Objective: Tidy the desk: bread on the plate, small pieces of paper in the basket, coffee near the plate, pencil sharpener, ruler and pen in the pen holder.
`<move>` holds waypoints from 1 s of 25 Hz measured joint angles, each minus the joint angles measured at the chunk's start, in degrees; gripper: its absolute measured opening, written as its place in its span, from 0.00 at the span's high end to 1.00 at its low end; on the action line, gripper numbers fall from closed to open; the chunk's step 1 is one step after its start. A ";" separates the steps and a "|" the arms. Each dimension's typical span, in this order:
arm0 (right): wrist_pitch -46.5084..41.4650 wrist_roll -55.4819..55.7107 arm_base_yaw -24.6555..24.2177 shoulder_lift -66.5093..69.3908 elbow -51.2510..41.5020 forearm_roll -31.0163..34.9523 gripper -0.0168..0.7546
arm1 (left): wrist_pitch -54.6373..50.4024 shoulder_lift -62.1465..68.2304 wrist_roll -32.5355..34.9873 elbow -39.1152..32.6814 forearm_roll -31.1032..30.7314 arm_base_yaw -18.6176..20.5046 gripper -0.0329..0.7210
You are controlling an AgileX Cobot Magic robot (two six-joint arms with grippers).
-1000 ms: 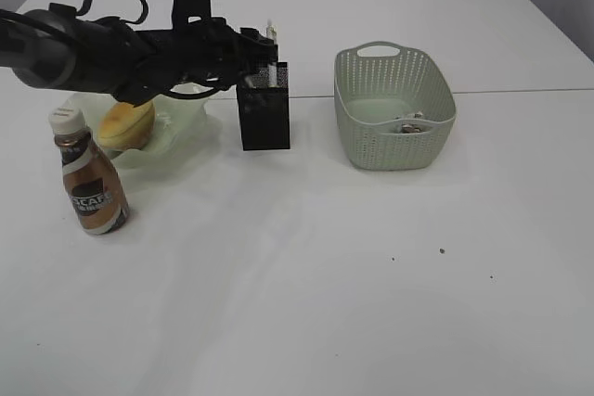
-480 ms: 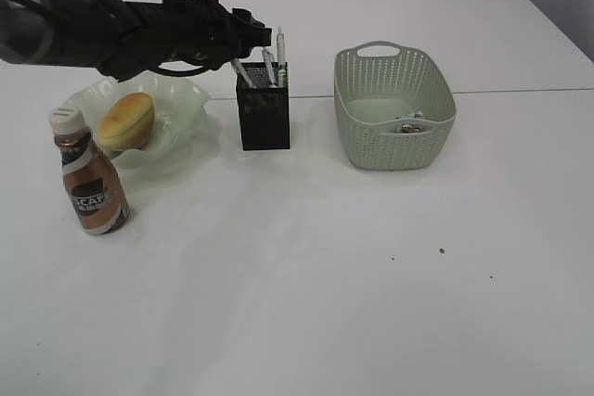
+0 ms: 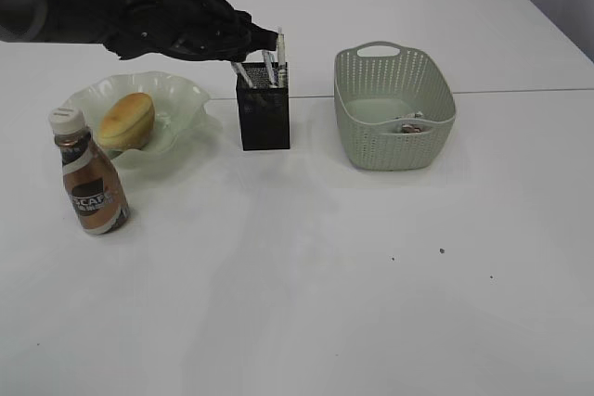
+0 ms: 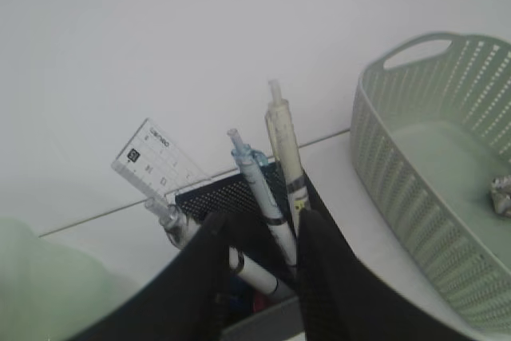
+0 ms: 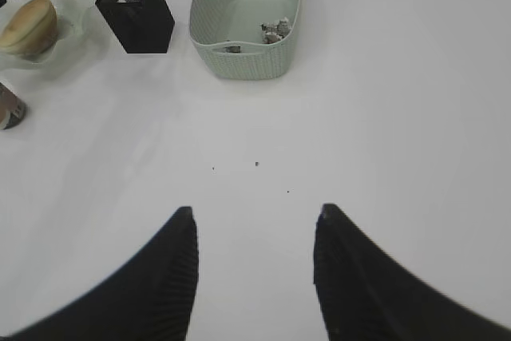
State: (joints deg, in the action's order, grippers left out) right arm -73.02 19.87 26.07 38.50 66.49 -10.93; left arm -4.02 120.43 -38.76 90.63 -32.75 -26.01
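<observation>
The black mesh pen holder (image 3: 264,118) holds white pens (image 4: 283,141) and a clear ruler (image 4: 156,157). My left gripper (image 3: 243,42) hovers just above its rim. In the left wrist view its jaws (image 4: 263,225) stand apart, empty, with the pens showing between them. The bread (image 3: 126,120) lies on the pale green plate (image 3: 181,92). A coffee bottle (image 3: 88,183) stands in front of the plate. Crumpled paper pieces (image 3: 408,124) lie in the green basket (image 3: 394,108). The pencil sharpener is hidden. My right gripper (image 5: 254,221) is open over bare table.
In the right wrist view the basket (image 5: 247,13) and pen holder (image 5: 136,9) sit far ahead, with a few dark specks (image 5: 256,164) on the white table between. A seam between two tabletops (image 3: 520,92) runs behind the basket.
The left arm has lifted slightly, uncovering the bread. Its jaws have narrowed a little. The pens stay in the holder.
</observation>
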 joint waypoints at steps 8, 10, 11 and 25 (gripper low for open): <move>0.00 0.00 0.00 0.00 0.00 -1.44 0.52 | -13.21 -2.83 4.73 0.24 3.63 -3.97 0.71; 0.00 0.00 0.00 0.00 0.00 -1.74 0.52 | -17.36 -2.96 9.80 0.56 9.61 -4.67 0.71; 0.00 0.00 0.00 0.00 0.00 -1.87 0.52 | -19.56 -3.06 13.24 0.65 12.71 -4.93 0.71; 0.00 0.00 0.00 0.00 0.00 -4.87 0.52 | -51.57 -4.94 36.84 9.13 38.24 -7.15 0.70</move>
State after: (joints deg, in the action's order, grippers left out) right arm -73.02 19.87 26.07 38.50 66.49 -15.80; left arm -55.59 115.49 -1.91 99.76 5.49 -33.16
